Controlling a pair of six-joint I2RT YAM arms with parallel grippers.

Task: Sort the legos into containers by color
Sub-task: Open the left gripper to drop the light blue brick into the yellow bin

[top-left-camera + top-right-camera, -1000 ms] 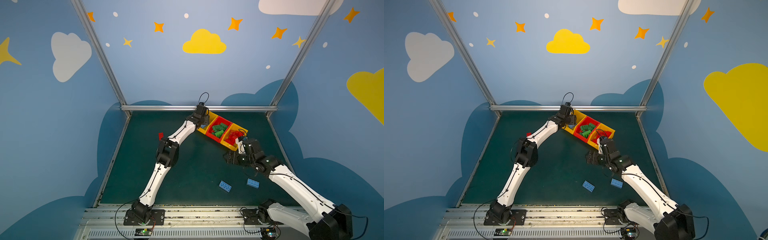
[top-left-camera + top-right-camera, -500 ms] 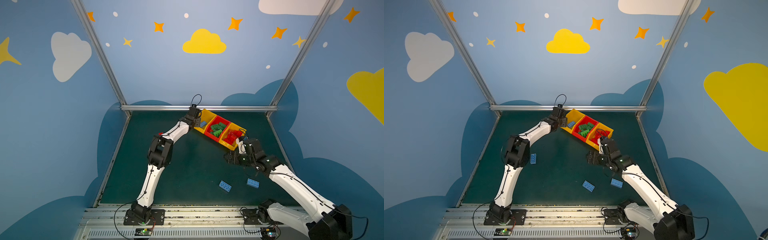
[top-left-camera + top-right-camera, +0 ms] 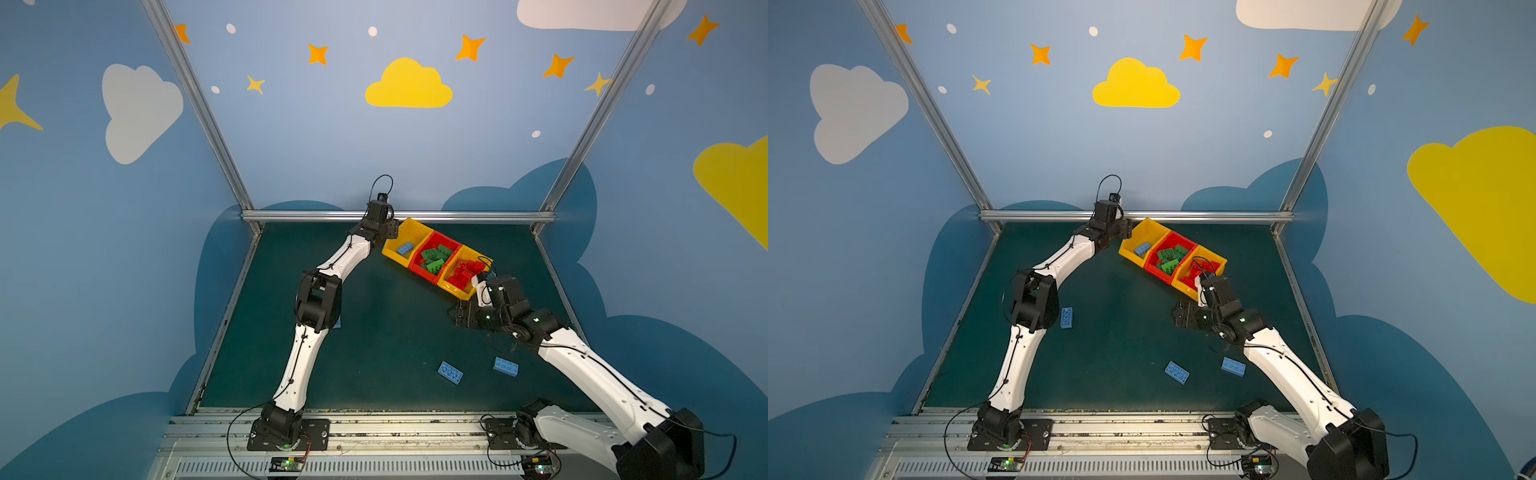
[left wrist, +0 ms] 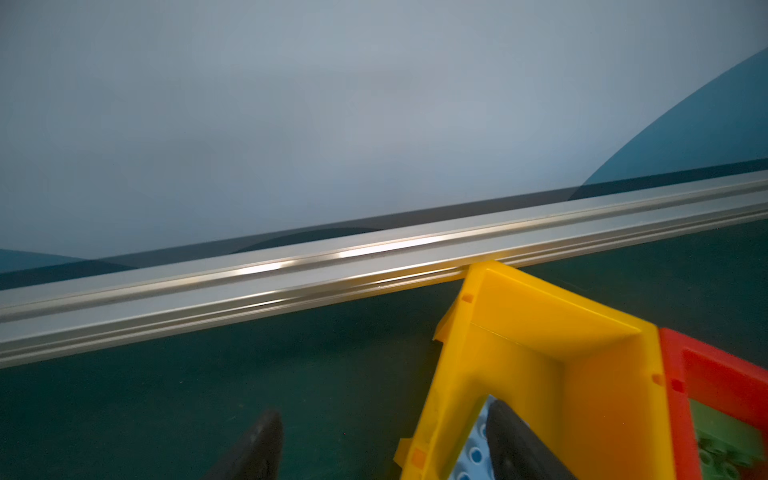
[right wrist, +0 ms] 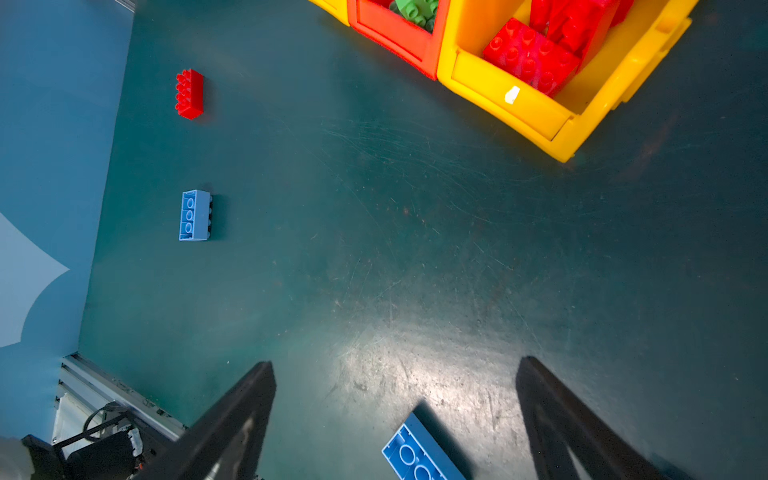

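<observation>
Sorting mostly done — green legos (image 3: 434, 258) fill the red bin (image 3: 424, 274), red legos (image 3: 464, 272) the near yellow bin (image 3: 457, 291), one blue brick (image 3: 404, 248) lies in the far yellow bin (image 3: 411, 226). We count three loose blue bricks (image 3: 1066, 318) (image 3: 450, 372) (image 3: 505, 366) and one red brick (image 5: 190, 94) on the mat (image 3: 374, 332). Fingers of left gripper (image 4: 382, 415) spread, straddling that bin's wall; right gripper (image 5: 397, 365) spread, empty, over the mat. Since a second ago — left arm (image 3: 349, 253) rose and shifted toward the back rail, right unmoved

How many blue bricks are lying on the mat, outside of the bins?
3. Left brick lies beside the left arm's elbow; middle brick and right brick lie near the front. Others may be hidden.
</observation>
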